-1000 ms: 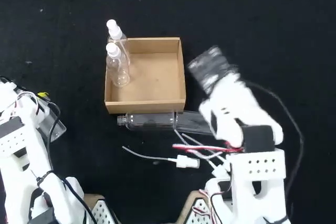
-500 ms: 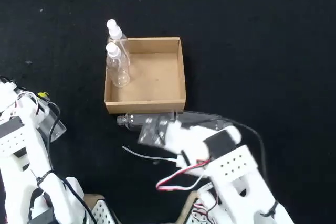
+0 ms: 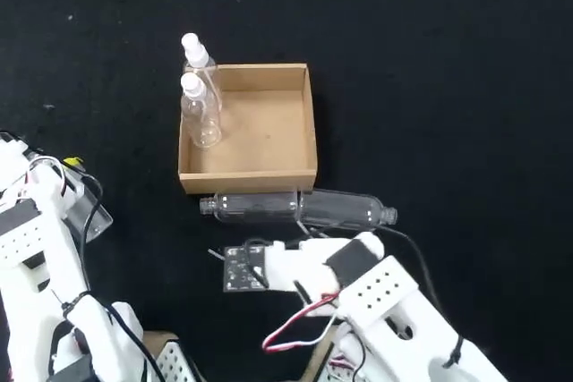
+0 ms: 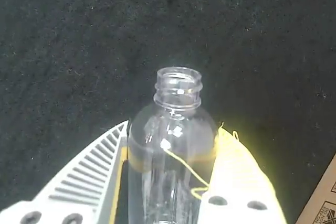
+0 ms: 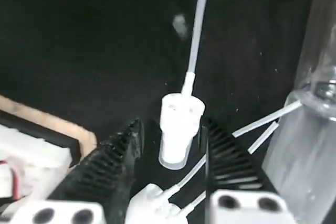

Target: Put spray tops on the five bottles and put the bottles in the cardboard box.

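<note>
Standing on the black table [image 3: 466, 87], left of centre, is the open cardboard box [image 3: 269, 181]. The left arm [image 3: 31, 266] rises at the near left edge. The right arm [image 3: 385, 297] rises at the near middle and stretches leftward.

Two uncapped bottles lie end to end just near of the box. The left lying bottle [image 3: 255, 207] is close along the box's near wall with its open neck to the left. The right lying bottle [image 3: 345, 209] has its neck to the right.

Two capped bottles stand at the box's left side. The nearer capped bottle [image 3: 203, 118] is inside against the left wall. The farther capped bottle [image 3: 199, 60] is at the far left corner, and I cannot tell whether it is inside.

The left claw [image 4: 173, 129] is clamped on a held bottle [image 4: 173, 145], whose bare neck points away from the claw.

The right claw [image 5: 172, 127] hangs low over the table, near of the lying bottles. Its jaws are partly open on either side of a white spray top [image 5: 179, 124] and are not gripping it. The spray top's thin tube [image 5: 197, 35] points away from the claw. A second spray top [image 5: 149, 198] lies close beside the claw.
</note>
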Action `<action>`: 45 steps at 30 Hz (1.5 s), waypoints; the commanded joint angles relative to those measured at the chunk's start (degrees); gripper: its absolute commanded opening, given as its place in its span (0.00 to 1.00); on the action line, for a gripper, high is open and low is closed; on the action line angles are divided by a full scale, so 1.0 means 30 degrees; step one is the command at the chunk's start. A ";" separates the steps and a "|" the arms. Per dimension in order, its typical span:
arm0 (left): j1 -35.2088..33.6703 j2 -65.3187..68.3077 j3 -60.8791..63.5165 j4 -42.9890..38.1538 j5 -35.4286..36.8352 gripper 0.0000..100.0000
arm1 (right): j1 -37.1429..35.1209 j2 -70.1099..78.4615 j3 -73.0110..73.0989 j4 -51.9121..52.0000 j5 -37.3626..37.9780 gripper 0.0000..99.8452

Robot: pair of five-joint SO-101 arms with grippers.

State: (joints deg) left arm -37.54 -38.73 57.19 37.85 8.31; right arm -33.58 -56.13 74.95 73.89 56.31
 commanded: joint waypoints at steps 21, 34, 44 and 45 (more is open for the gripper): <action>0.0073 -0.0527 -0.0132 -0.0322 0.0176 0.03 | 0.1905 -0.0278 -0.0015 -0.1143 0.0908 0.01; 0.0015 -0.0703 0.0190 -0.0352 0.0117 0.03 | 1.3714 -0.0103 -1.2703 0.5421 0.2315 0.01; 0.0132 -0.0703 0.0220 -0.0352 0.0176 0.03 | 2.2623 0.1597 -0.7311 -0.5245 -0.6857 0.01; 0.0132 -0.0703 0.0220 -0.0352 0.0176 0.03 | 2.3092 0.2388 -0.7253 -0.5802 -0.7531 0.01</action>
State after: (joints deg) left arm -37.54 -38.73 58.77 37.85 8.31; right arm 30.42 -53.67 52.88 63.25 40.04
